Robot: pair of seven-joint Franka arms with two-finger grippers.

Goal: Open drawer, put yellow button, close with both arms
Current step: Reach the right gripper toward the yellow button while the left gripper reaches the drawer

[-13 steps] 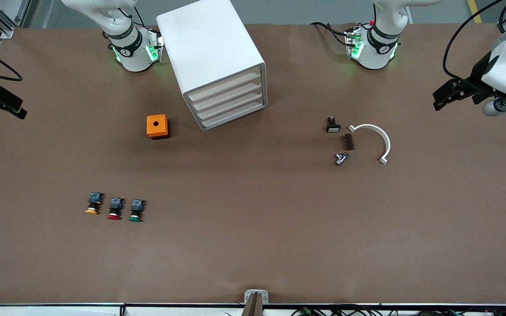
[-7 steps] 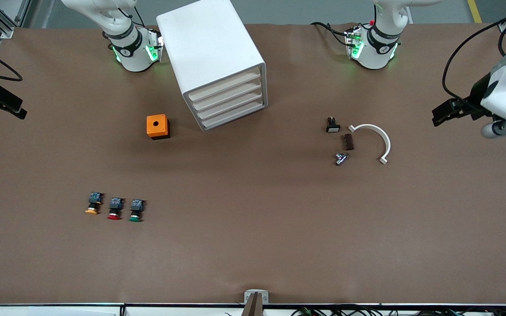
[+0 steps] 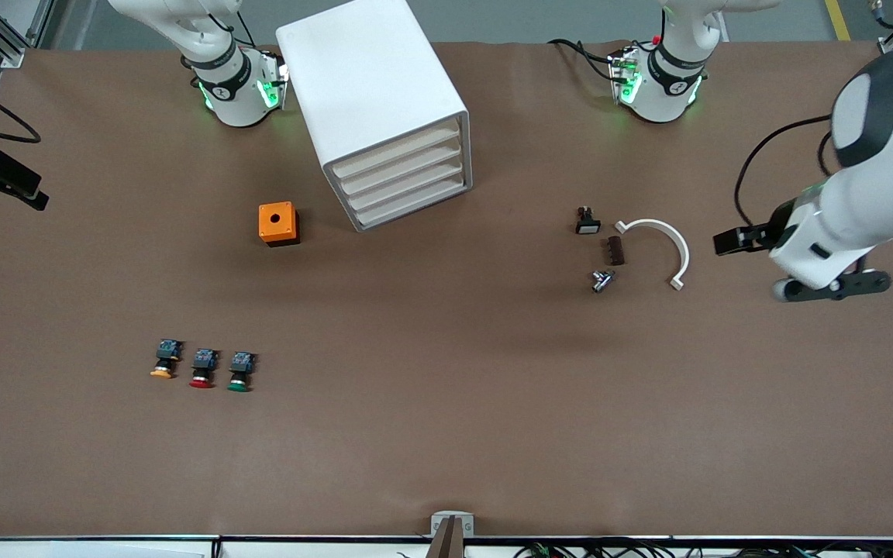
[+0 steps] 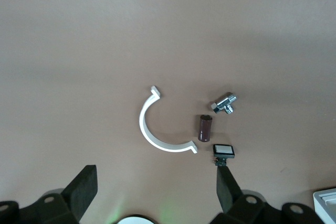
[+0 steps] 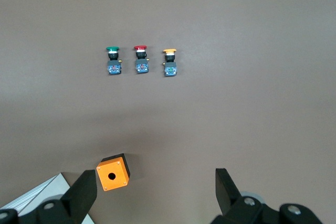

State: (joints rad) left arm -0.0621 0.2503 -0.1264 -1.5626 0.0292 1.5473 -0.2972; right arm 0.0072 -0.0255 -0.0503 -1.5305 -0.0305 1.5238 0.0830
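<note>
The white cabinet [image 3: 373, 93] stands between the two arm bases with all its drawers pushed in. The drawer [image 3: 396, 149] is the uppermost cream tray. The yellow button [image 3: 163, 360] lies with a red-capped and a green-capped one, nearer the front camera than the cabinet, toward the right arm's end; it also shows as yellow button [image 5: 169, 62]. My left gripper [image 3: 729, 241] hangs open over the table beside a white arc; the left gripper [image 4: 155, 187] holds nothing. My right gripper [image 3: 24, 192] waits at the table's edge; the right gripper [image 5: 155, 192] is open and empty.
An orange cube with a hole [image 3: 278, 223] sits beside the cabinet. The red-capped button [image 3: 202, 368] and green-capped button [image 3: 239, 370] lie next to the yellow one. A white arc [image 3: 660, 248], brown cylinder [image 3: 615, 250], chrome fitting [image 3: 601, 280] and black switch [image 3: 587, 221] lie toward the left arm's end.
The left arm has swung in from the table's end toward the white arc, its gripper still open. The right arm and all objects have stayed put.
</note>
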